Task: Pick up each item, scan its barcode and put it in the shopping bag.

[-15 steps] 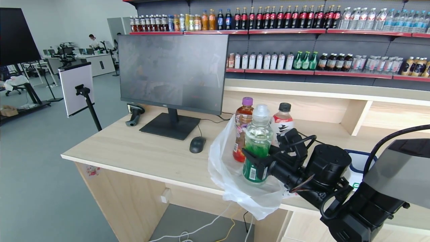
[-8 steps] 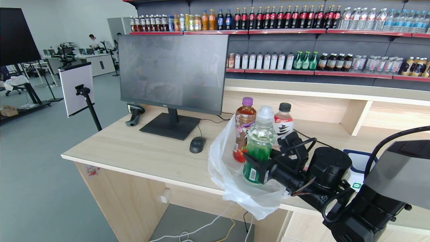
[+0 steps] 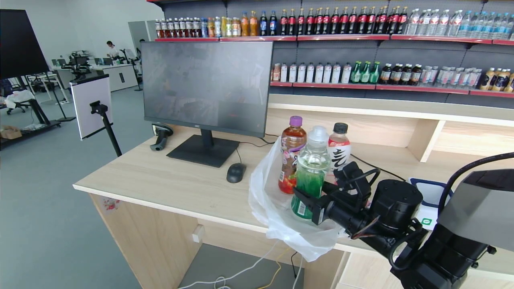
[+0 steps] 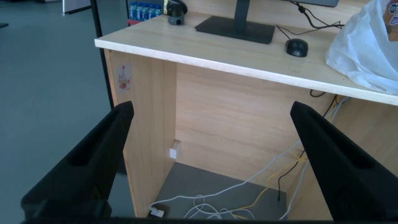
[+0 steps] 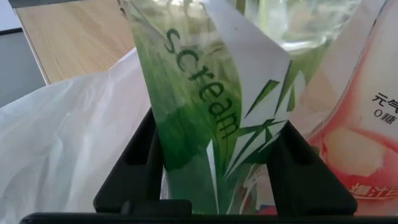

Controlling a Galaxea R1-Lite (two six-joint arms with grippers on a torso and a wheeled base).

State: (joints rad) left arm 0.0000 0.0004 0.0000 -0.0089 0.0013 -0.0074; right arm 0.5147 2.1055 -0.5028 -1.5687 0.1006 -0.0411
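Note:
My right gripper (image 3: pixel 308 197) is opening around a clear bottle with a green label (image 3: pixel 310 176), upright in the mouth of the white plastic shopping bag (image 3: pixel 277 212) at the counter's front edge. In the right wrist view the green bottle (image 5: pixel 217 106) sits between both black fingers (image 5: pixel 134 162), with bag plastic (image 5: pixel 68 143) beside it. Just behind stand a tea bottle with a purple cap (image 3: pixel 292 152) and a white bottle with a black cap (image 3: pixel 339 146). The handheld scanner (image 3: pixel 161 137) rests left of the monitor. My left gripper (image 4: pixel 211 109) hangs open above counter height, facing the desk's front.
A monitor (image 3: pixel 207 86) and a mouse (image 3: pixel 235 172) take up the counter's middle. A blue-edged pad (image 3: pixel 429 192) lies at the right. Drink shelves (image 3: pixel 381 38) line the back wall. Cables (image 4: pixel 249 193) hang under the desk.
My right gripper and the green bottle have shifted slightly to the right and a touch lower in the bag. Nothing else has moved.

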